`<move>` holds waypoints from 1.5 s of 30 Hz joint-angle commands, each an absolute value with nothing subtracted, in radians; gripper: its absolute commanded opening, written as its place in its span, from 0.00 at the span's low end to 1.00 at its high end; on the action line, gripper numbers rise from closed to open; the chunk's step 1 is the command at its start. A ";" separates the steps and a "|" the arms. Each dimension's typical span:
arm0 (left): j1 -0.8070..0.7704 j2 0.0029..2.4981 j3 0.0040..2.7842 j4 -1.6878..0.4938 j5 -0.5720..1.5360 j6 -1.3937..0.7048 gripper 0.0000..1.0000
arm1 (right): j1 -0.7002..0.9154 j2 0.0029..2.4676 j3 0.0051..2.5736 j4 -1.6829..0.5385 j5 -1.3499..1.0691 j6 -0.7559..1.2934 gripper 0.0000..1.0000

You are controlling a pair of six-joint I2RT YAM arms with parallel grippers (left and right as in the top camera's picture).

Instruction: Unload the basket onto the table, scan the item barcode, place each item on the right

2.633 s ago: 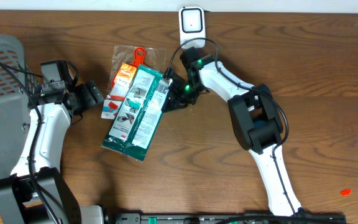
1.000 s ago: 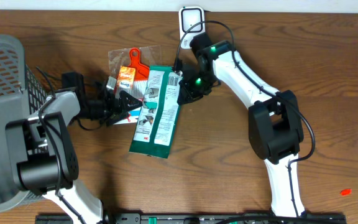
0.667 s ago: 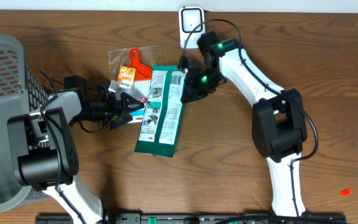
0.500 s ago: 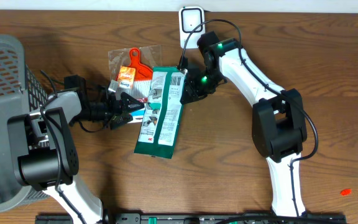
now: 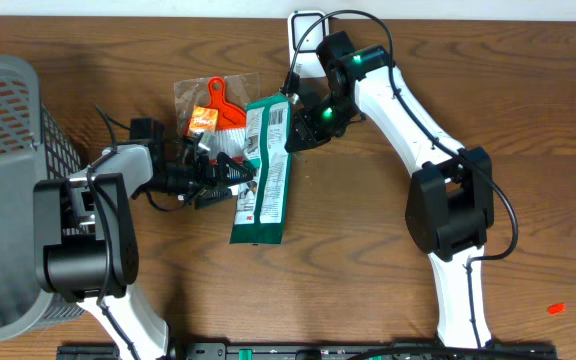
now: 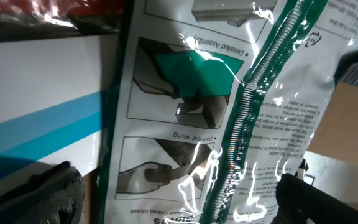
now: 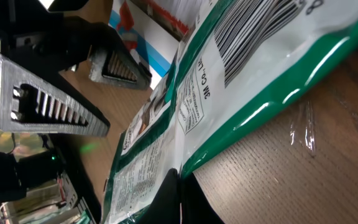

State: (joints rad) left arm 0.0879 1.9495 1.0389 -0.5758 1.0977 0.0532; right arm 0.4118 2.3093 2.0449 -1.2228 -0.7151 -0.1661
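Overhead view: a brown wooden table (image 5: 368, 270) was recorded, with a grey mesh basket (image 5: 8, 110) at its left edge. A long green-and-white pouch (image 5: 266, 180) was located left of centre on the table, its upper end partly over a clear packet with an orange handle (image 5: 213, 100). A white scanner (image 5: 303, 22) was positioned at the far edge, near the pouch's upper end. The pouch's upper right edge was pinched between the closed fingers of the right gripper (image 5: 293, 135). The left gripper (image 5: 233, 172) was spread wide at the pouch's left edge, with nothing held. On the glossy pouch, printed instruction drawings, a crimped centre seam (image 6: 247, 106) and a black barcode (image 7: 253, 31) were observed.
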 commanded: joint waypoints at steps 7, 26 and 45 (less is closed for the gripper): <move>0.061 1.963 1.037 -0.578 1.114 0.072 0.98 | 0.419 2.281 2.074 -1.247 -0.739 -0.181 0.01; 0.061 1.964 1.037 -0.558 1.120 0.086 0.98 | 0.420 2.281 2.247 -1.377 -0.738 -0.181 0.01; 0.061 1.964 1.037 -0.347 1.399 0.077 0.98 | 0.418 2.281 2.319 -1.422 -0.739 -0.173 0.01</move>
